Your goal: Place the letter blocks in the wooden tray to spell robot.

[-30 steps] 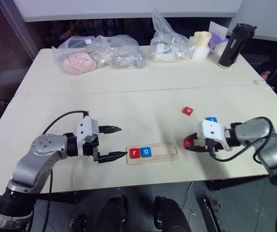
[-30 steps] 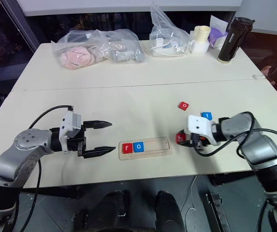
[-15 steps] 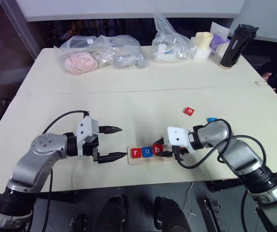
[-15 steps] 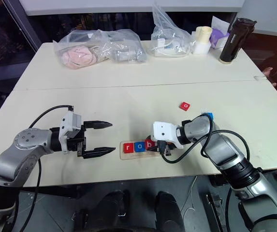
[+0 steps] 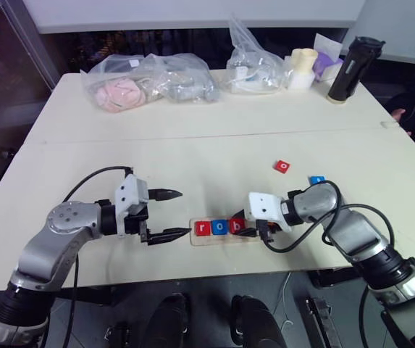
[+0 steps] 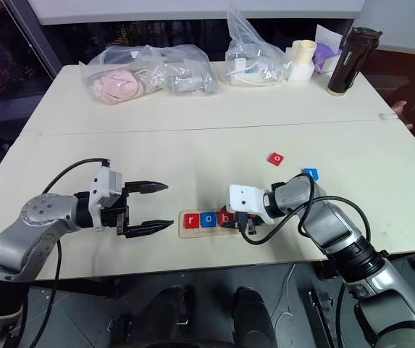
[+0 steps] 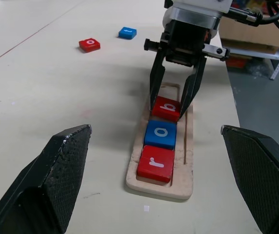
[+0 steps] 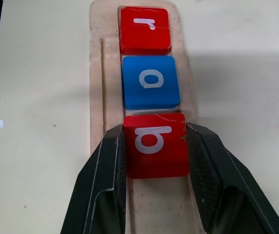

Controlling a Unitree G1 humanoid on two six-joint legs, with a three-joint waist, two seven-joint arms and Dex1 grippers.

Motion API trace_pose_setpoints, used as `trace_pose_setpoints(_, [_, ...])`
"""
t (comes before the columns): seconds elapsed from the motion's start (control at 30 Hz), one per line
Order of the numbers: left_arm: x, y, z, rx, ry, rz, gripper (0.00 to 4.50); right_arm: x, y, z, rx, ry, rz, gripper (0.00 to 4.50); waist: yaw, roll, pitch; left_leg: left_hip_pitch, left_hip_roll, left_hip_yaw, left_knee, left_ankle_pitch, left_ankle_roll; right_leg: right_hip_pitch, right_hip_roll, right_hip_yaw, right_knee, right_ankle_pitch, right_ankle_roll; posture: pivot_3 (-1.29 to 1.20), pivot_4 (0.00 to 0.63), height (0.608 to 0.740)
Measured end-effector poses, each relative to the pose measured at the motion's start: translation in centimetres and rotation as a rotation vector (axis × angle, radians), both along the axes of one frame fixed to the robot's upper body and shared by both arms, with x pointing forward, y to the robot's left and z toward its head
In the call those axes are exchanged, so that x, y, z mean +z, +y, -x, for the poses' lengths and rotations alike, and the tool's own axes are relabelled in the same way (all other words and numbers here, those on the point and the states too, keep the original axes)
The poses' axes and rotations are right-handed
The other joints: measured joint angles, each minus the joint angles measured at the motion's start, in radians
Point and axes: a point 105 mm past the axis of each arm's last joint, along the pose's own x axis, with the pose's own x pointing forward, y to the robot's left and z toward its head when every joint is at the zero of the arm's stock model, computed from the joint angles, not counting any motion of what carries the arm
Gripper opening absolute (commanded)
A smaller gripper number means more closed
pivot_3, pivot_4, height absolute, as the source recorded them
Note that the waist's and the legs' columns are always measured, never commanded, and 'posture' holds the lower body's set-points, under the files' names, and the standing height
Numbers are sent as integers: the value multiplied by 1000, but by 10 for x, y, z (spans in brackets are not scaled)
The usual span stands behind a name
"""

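With the right gripper [image 8: 155, 161] fingers clamped on the red square "b" tile [image 8: 155, 151] in the pale wooden tray [image 7: 188, 146] and the left gripper [image 5: 165, 214] fingers spread apart, the blue "o" tile [image 7: 160, 134] could get nudged if released crooked.

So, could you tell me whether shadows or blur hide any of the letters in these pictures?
Right wrist view: r, o and b read sharply. Left wrist view: the right gripper throws a soft shadow across the wooden tray, letters still legible. Left eye view: the loose tiles' letters are too small to read surely.
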Motion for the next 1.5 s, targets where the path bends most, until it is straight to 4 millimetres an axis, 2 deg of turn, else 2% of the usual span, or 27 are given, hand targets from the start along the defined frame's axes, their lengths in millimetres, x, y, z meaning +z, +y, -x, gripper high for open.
trace_pose_setpoints(0.23, [0,-1,-1,9,-3,6,4500,0,7,-3,14,2,-4,1147,0,0,0,0,0,0,0,0,0,0,1,0,1,0,0,0,150,738])
trace_pose_setpoints(0.67, [1,-2,1,17,-11,8,4500,0,7,-2,28,18,2,1147,0,0,0,0,0,0,0,0,0,0,1,0,1,0,0,0,150,738])
trace_pose_setpoints(0.83, [1,-2,1,17,-13,10,4500,7,9,-5,36,2,4,1147,0,0,0,0,0,0,0,0,0,0,1,0,1,0,0,0,150,738])
trace_pose_setpoints(1.07, [3,-4,0,12,-19,21,4500,13,13,2,59,13,-4,1147,0,0,0,0,0,0,0,0,0,0,1,0,1,0,0,0,150,738])
trace_pose_setpoints(1.5, [3,-7,0,5,-22,32,4500,7,4,3,36,28,18,1147,0,0,0,0,0,0,0,0,0,0,0,0,1,0,0,0,150,738])
